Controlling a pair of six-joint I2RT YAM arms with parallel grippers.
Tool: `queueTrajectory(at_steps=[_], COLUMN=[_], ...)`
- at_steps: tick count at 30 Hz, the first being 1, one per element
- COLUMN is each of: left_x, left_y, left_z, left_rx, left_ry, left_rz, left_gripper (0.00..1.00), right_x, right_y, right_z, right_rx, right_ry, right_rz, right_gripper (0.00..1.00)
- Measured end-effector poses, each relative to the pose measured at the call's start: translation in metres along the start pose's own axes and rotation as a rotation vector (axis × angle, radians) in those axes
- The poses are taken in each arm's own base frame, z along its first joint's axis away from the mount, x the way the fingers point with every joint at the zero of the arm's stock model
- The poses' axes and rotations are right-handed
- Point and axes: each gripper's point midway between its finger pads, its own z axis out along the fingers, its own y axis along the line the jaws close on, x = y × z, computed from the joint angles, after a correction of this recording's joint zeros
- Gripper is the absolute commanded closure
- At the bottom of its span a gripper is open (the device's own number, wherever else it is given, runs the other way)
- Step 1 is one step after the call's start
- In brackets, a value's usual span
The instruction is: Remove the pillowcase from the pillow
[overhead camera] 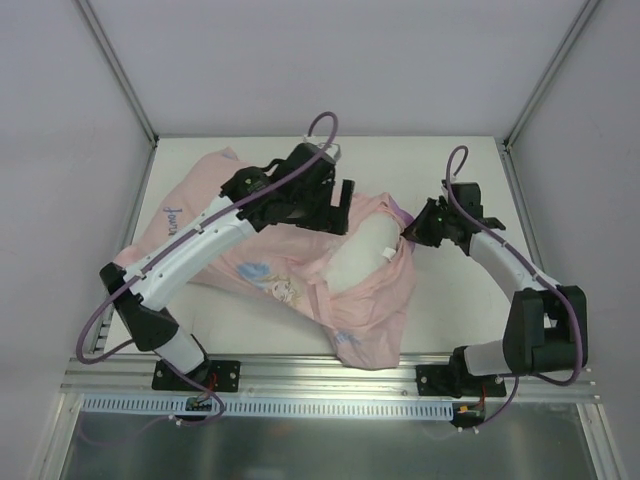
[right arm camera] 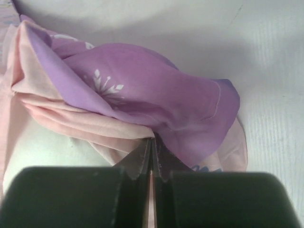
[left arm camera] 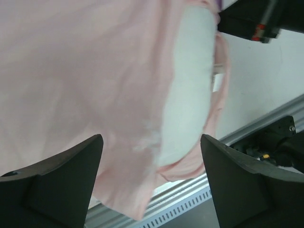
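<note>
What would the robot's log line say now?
left hand: open, over pillowcase | right hand: shut on pillowcase edge | pillow: partly showing

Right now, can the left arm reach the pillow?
Probably yes. The left gripper is open just above it, and the pillow pokes bare out of the pillowcase, with nothing in between.

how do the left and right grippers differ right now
The left gripper stands open, holding nothing; the right gripper is shut on the pillowcase. The left faces the pillowcase's pale pink inside beside the white pillow; the right pinches a purple printed fold. Both are black.
</note>
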Motion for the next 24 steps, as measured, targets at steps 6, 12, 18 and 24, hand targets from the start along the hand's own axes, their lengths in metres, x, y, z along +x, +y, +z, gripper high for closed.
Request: queueTrajectory(at_steps=[6, 12, 18, 24], left_x=[-0.016, -0.009, 0.020, 0.030], left_y=[-0.096, -0.125, -0.113, -0.095], left_z=[-0.011, 0.036, 0.092, 0.127], left_rx=[0.109, 0.095, -0.010, -0.123], left_ry=[-0.103, -0.050, 0.059, 0.086], left_rz=[0.199, 0.250, 0.286, 0.282], left_gripper=[0.36, 0.33, 0.14, 0.21], right_x=[0.002, 0.009, 0.020, 0.025], right_y=[0.009, 0.004, -0.005, -0.014], right_z=[-0.017, -0.022, -0.027, -0.030], right_rx=[-0.022, -0.013, -0.006, 0.004], right_ry=[-0.047, -0.048, -0.046, -0.049], right_rz=[-0.036, -0.042, -0.038, -0.025], right_gripper=[0.99, 0.99, 0.99, 0.99])
